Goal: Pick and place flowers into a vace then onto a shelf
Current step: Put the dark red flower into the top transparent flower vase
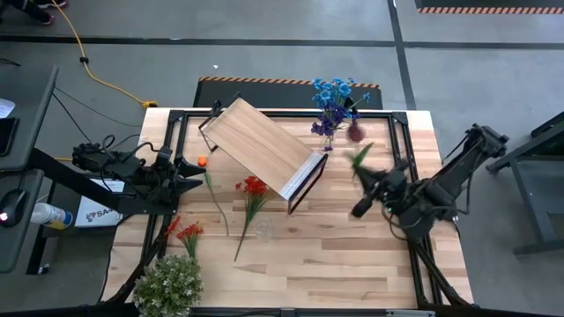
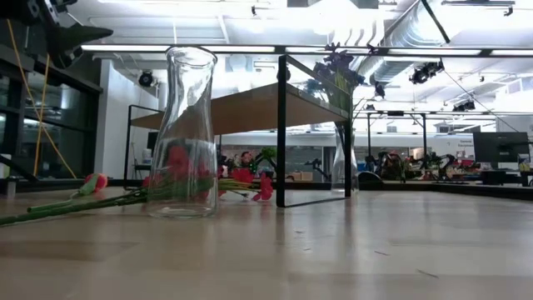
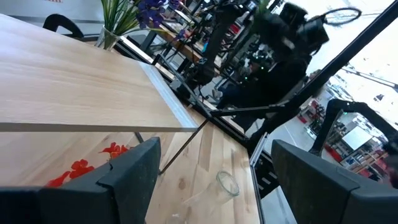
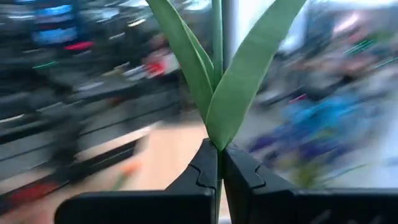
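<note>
Fingers of the right gripper point(image 4: 219, 163) pinch a green flower stem point(image 4: 217, 74), its leaves rising straight above the closed tips.

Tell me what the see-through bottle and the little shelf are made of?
The empty vase looks like clear glass or clear plastic: you see red flowers through it, and it glints. The shelf has a pale wood-looking top with grain lines, maybe laminate, on thin black legs that look like painted metal.

The shelf point(image 1: 264, 150) blocks the tabletop's point(image 1: 352, 264) far middle; an empty glass vase point(image 1: 264, 231) stands just nearer; the near right lies open.
</note>
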Action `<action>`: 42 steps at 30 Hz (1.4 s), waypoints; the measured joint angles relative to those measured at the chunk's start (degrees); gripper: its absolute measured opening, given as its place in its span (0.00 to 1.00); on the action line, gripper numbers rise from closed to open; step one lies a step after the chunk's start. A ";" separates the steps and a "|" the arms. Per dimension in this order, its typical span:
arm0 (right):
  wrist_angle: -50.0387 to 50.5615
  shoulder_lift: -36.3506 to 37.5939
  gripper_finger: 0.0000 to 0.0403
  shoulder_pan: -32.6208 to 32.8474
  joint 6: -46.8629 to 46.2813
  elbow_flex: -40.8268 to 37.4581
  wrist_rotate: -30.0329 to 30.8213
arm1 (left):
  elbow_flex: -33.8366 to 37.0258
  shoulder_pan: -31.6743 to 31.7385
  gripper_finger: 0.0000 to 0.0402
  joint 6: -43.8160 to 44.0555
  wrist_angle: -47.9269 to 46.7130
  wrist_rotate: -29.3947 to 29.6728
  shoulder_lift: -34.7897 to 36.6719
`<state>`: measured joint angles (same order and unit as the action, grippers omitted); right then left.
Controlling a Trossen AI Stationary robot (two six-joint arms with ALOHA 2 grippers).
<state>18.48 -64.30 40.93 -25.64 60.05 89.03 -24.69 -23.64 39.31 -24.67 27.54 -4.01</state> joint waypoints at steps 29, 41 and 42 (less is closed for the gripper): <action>-36.18 15.78 0.00 -26.27 50.59 0.00 -15.51 | -0.02 0.00 0.84 0.00 -2.49 0.68 0.02; -64.12 16.31 0.00 -36.15 72.38 0.02 -38.29 | -0.01 0.00 0.84 0.00 -2.49 0.74 0.02; -64.03 16.13 0.00 -37.30 72.41 0.02 -39.33 | -0.02 0.00 0.84 0.00 -2.50 1.13 0.02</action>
<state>-45.55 -48.17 3.62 46.76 60.07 49.70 -24.70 -23.64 39.31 -27.17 28.67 -3.99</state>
